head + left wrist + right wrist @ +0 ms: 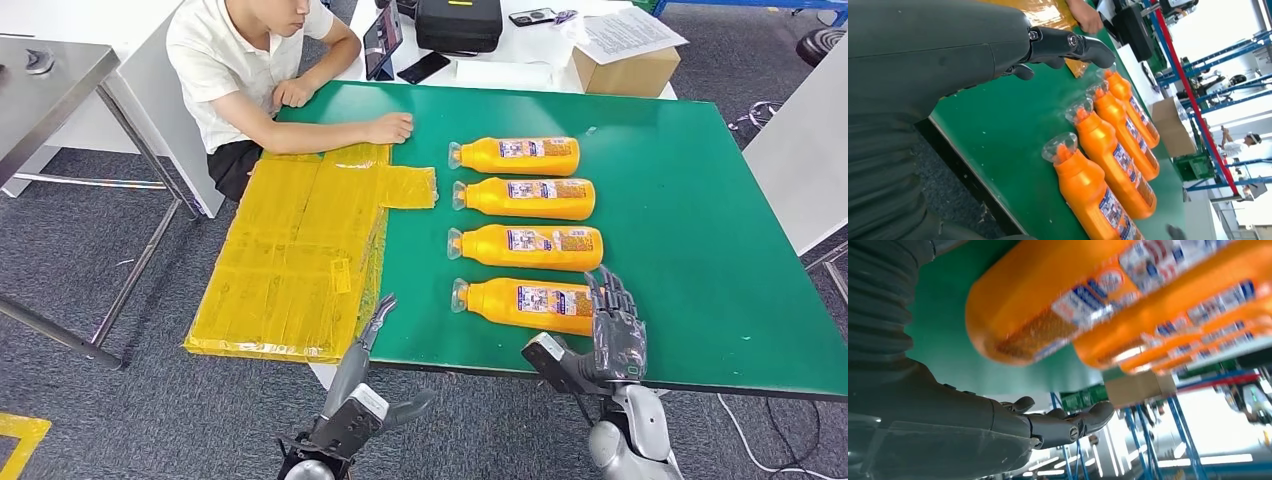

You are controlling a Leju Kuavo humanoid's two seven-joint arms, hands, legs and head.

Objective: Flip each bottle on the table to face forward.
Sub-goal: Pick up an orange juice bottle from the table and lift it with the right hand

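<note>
**Q:** Green tabletop (700, 230), is that the main surface?

**A:** Yes. It covers the middle and right of the head view. On its left side lies one large yellow sheet (300, 250) patched with shiny tape, overhanging the table's left edge.

**Q:** How many bottles are there?

**A:** Four orange bottles, lying on their sides in a column at the centre of the frame, clear caps pointing left, printed labels showing on top. From the top down: the first bottle (515, 155), the second bottle (525, 197), the third bottle (527, 246) and the fourth bottle (525, 303), nearest the lower edge of the table.

**Q:** Where are the robot's hands?

**A:** Two hands come in from the bottom. The right hand (615, 325) stands upright at the lower centre-right, just beside the base end of the fourth bottle, fingers straight and slightly spread, holding nothing. Whether it touches the bottle I cannot tell. The left hand (378, 318) is at the lower centre, at the table's near edge beside the yellow sheet, fingers extended and holding nothing.

**Q:** Anyone else?

**A:** One person (250, 70) in a white shirt sits at the upper left, one hand resting on the table by the sheet's top edge. Behind, at the top of the frame, are one cardboard box (625, 70) and one black case (458, 25).
</note>
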